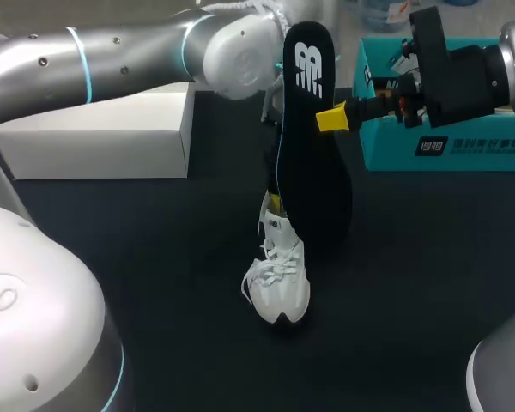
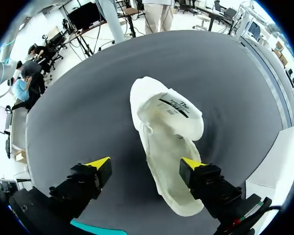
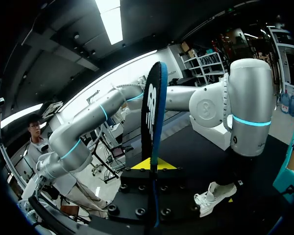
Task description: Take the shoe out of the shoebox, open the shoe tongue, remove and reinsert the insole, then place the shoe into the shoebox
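Right gripper [image 3: 151, 165] is clamped on the black insole [image 1: 313, 146]. In its own wrist view the insole is seen edge-on and upright, with a yellow tip at each side. In the head view only one yellow tip is shown; the other is hidden behind the insole. The insole's flat face is shown there instead, white logo near the upper end, held in the air above the white sneaker [image 2: 169, 147].

Left gripper [image 2: 145, 164] is spread wide, which is shown only in the left wrist view. The sneaker's heel end lies between the fingers, with one tip at or over the sneaker's rim and the other clear of it above bare table [image 1: 154, 275]. Contact at the rim-side tip cannot be settled. In the head view this gripper is mostly covered by the insole, and only a speck of yellow is seen at the heel.

The sneaker is stood on the dark table near the middle, outside the teal shoebox [image 1: 446, 150]. In the left wrist view the opening is looked into: the tongue [image 2: 179, 115] is folded forward toward the toe, a printed label on its underside, and the interior is pale. The laces [image 1: 273, 270] are made out best in the head view. The left arm [image 3: 210, 103] with the sneaker below it is also taken in by the right wrist view.

The shoebox is partly covered by the right arm and its inside cannot be made out. A white box [image 1: 99, 133] is set at the table's far left.
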You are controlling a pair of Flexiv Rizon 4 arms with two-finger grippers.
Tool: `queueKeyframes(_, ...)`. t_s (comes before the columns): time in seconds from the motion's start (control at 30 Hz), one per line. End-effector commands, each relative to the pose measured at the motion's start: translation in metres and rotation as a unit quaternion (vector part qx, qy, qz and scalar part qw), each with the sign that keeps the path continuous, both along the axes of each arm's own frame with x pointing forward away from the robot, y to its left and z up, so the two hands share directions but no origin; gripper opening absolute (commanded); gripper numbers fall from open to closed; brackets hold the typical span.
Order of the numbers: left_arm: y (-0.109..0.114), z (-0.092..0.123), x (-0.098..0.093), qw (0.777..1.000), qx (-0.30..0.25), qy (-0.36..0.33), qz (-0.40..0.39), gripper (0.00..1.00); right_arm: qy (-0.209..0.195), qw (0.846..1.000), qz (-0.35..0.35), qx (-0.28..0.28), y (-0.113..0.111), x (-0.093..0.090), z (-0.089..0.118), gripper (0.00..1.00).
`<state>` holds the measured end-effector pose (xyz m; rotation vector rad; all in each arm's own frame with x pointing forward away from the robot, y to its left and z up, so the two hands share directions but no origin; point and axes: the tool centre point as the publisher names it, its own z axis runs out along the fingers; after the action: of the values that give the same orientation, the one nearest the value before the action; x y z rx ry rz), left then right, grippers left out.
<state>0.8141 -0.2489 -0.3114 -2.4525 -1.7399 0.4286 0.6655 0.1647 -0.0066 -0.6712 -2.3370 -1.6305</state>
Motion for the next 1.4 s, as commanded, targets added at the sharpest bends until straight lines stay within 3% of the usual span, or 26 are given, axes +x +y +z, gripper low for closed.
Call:
queueKeyframes(0.03, 0.005, 0.018, 0.002, 0.997, -0.078, 0.004, 0.026, 1.0, 0.001, 1.0, 0.0, -0.002, 0.003, 0.002, 0.0, 0.0)
queueKeyframes(0.33, -0.016, 0.052, 0.013, 0.984, -0.168, 0.013, 0.064, 1.0, 0.001, 1.0, 0.0, -0.002, 0.003, 0.002, 0.0, 0.0)
queueKeyframes(0.43, -0.022, 0.063, 0.017, 0.982, -0.174, 0.012, 0.068, 1.0, 0.001, 1.0, 0.0, -0.002, 0.003, 0.002, 0.0, 0.0)
queueKeyframes(0.87, -0.022, 0.063, 0.017, 0.982, -0.174, 0.012, 0.068, 1.0, 0.001, 1.0, 0.0, -0.002, 0.003, 0.002, 0.0, 0.0)
queueKeyframes(1.07, -0.036, 0.077, 0.016, 0.945, -0.275, 0.08, 0.16, 1.0, 0.001, 1.0, 0.0, -0.002, 0.003, 0.002, 0.0, 0.0)
queueKeyframes(1.4, -0.037, 0.096, 0.007, 0.912, -0.345, 0.068, 0.209, 1.0, 0.051, 0.994, -0.01, 0.096, -0.044, 0.017, 0.009, 0.0)
